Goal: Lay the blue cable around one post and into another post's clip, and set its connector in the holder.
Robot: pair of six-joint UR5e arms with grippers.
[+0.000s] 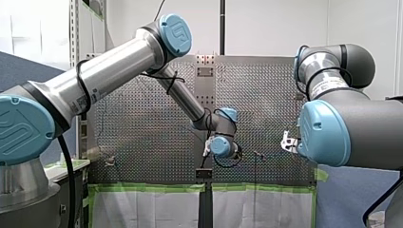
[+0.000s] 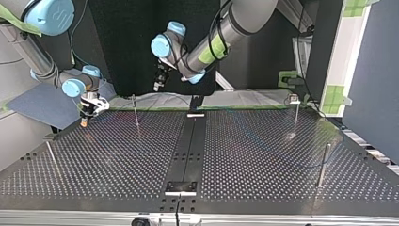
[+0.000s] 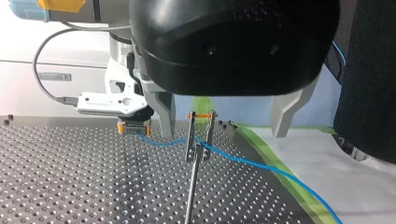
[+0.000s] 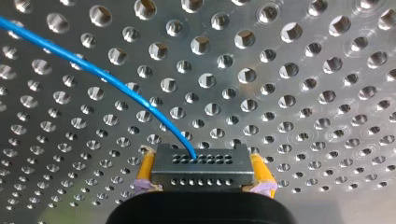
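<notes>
- My right claw (image 4: 201,173) was clenched on the connector (image 4: 201,164), a dark block with rows of small holes. It was pinched at both ends between yellow pads (image 4: 145,169).
- The blue cable (image 4: 116,86) came out of the connector's holed face and curved away over the perforated surface (image 4: 299,84).
- In the left wrist view, my left claw (image 3: 223,134) was released. Its metal fingers (image 3: 164,112) were spread well apart and held nothing.
- A thin post (image 3: 192,186) stood upright ahead of that claw, in line with the gap between its fingers. It carried a forked clip (image 3: 201,133) on top, with an orange band across the prong tips.
- The blue cable crossed the post low in the clip, between the prongs. I could not tell whether it was fully seated there.
- From the clip, one stretch ran to the connector in my right claw, which hung low over the surface beyond the post. The other stretch ran off past the green tape (image 3: 261,154) at the surface's edge.
- In the top view, my right claw sat at the left near the far edge. My left claw hung raised near the middle, close to a post by that edge.
</notes>
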